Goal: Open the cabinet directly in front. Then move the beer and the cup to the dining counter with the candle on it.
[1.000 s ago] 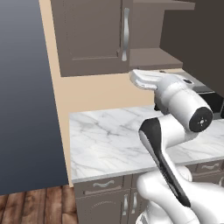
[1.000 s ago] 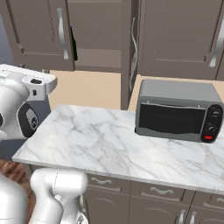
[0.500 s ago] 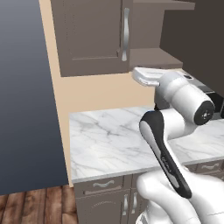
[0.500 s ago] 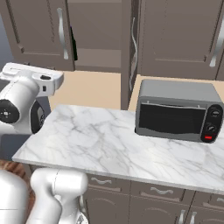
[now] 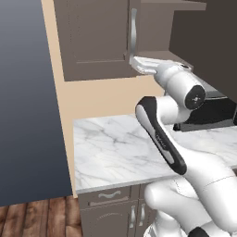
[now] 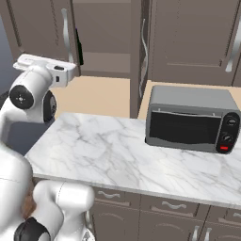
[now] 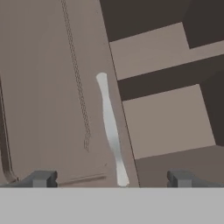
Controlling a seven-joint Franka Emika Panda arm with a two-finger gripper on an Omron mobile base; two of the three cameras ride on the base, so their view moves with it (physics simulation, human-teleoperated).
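The dark grey-brown panelled cabinet (image 5: 99, 39) hangs above the marble table (image 5: 115, 148), its left door shut, its right door swung open, shelves showing inside.

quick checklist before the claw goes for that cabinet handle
1. Claw open: ok, both tips stand wide apart in the hand view.
2. Handle between the tips: ok, its lower end sits between them, slightly right of centre.
3. Claw clear of the handle: ok, nothing is gripped yet.
4. Left cabinet door shut: ok, it still lies flat against the frame.
5. Right cabinet door state: ok, it already stands open and shelves show.
6. Beer and cup located: cannot tell, a dark green bottle, likely the beer, partly shows on the shelf, but no cup.
7. Toaster oven out of the swing: ok, it sits lower, on the marble worktop.
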